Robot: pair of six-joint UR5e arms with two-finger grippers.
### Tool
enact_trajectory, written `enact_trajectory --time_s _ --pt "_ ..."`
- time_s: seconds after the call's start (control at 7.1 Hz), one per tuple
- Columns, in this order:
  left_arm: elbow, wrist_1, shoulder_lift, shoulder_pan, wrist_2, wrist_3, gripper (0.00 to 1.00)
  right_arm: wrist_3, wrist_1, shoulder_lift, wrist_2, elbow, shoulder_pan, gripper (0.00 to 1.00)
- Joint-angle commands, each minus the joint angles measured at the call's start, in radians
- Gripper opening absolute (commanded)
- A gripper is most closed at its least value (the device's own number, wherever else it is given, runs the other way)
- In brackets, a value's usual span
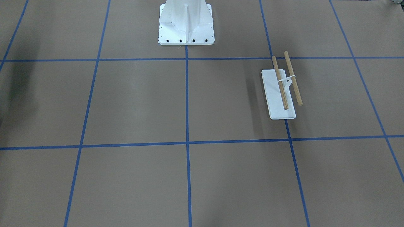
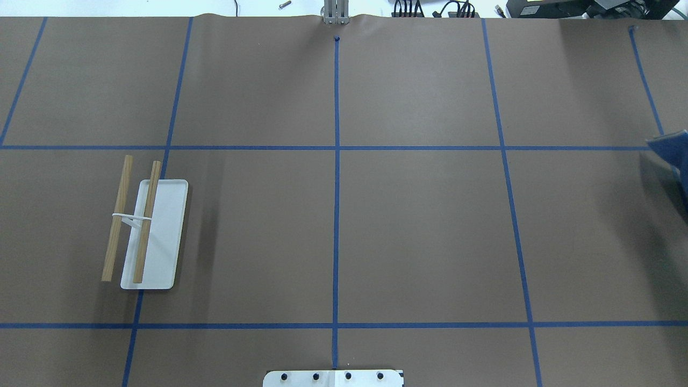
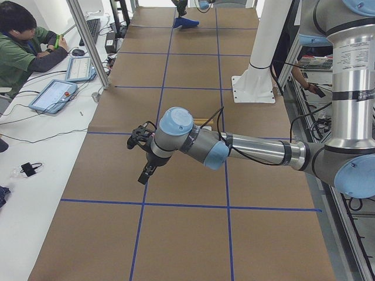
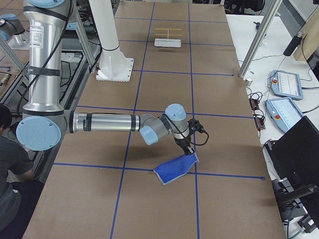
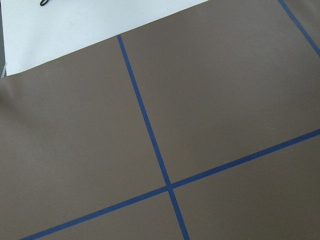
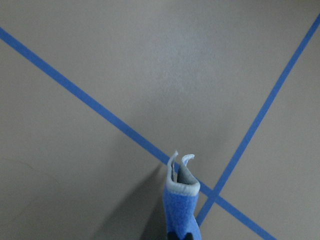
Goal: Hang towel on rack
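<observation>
The blue towel [image 4: 175, 169] hangs from my right gripper [image 4: 188, 152] near the table's right end, its lower corner close to the paper. It also shows at the overhead view's right edge [image 2: 673, 151] and in the right wrist view [image 6: 181, 207], pinched upright between dark fingertips at the bottom edge. The rack [image 2: 153, 234], with a white base and two wooden dowels, stands bare on the left side of the table [image 1: 280, 94]. My left gripper [image 3: 145, 171] hovers over the table's left end; I cannot tell if it is open. The left wrist view shows only paper, tape and a strip of white table with a bit of black cable.
The large white bolted pedestal [image 1: 186, 30] stands at the robot's edge of the table. An aluminium post [image 4: 249, 50] and tablets [image 4: 284, 82] line the far side. An operator [image 3: 23, 50] sits there. Another person [image 4: 11, 164] is beside the robot's base.
</observation>
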Motion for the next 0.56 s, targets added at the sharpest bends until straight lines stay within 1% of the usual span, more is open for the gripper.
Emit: enact_trajectory --time_s 0.0,0.14,0.28,0.42 --pt "-0.009 -0.026 -0.046 0.001 -0.107 -0.115 0.99 0.118 -0.001 0.036 0.021 0.088 0.002 0.00" --pt "-0.009 -0.111 -0.064 0.012 -0.123 -0.201 0.99 0.250 0.001 0.072 0.045 0.120 0.002 0.00" --pt "-0.009 -0.188 -0.089 0.068 -0.123 -0.267 0.99 0.342 0.001 0.124 0.065 0.145 -0.007 0.00" --pt "-0.007 -0.208 -0.142 0.130 -0.123 -0.398 0.99 0.358 0.002 0.179 0.067 0.162 -0.045 0.00"
